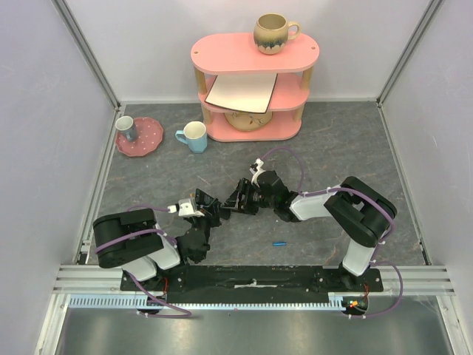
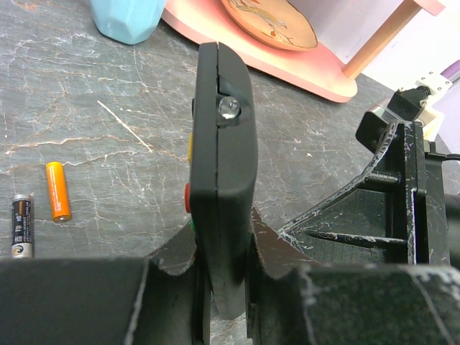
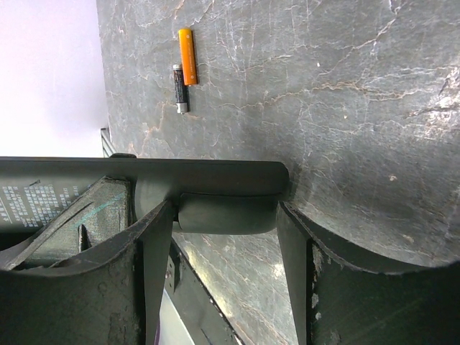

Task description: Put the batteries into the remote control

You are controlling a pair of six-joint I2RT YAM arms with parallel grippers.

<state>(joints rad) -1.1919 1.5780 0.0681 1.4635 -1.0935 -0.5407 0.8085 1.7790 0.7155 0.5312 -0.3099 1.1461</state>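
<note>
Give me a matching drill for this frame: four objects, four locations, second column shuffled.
1 remote control
2 orange battery
3 brown mug
4 light blue mug

A on top of the pink shelf
B on the table beside a black battery
C on the table by the shelf's left end
D clamped in the jaws of the left gripper

Pairs: 1-D, 2-B, 3-A, 4-C

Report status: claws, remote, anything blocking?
Left claw shut on remote. Right claw straddling its end, grip unclear. Orange battery, black battery loose on table.

remote [image 2: 226, 144] 1 | batteries 3: orange [image 2: 58, 190], black [image 2: 21, 225], blue [image 1: 279, 242] | mugs [image 1: 275, 33] [image 1: 194, 137] [image 1: 127, 128] 3 | shelf [image 1: 251, 55] 1 | hands [image 1: 211, 203] [image 1: 240, 200] 2
</note>
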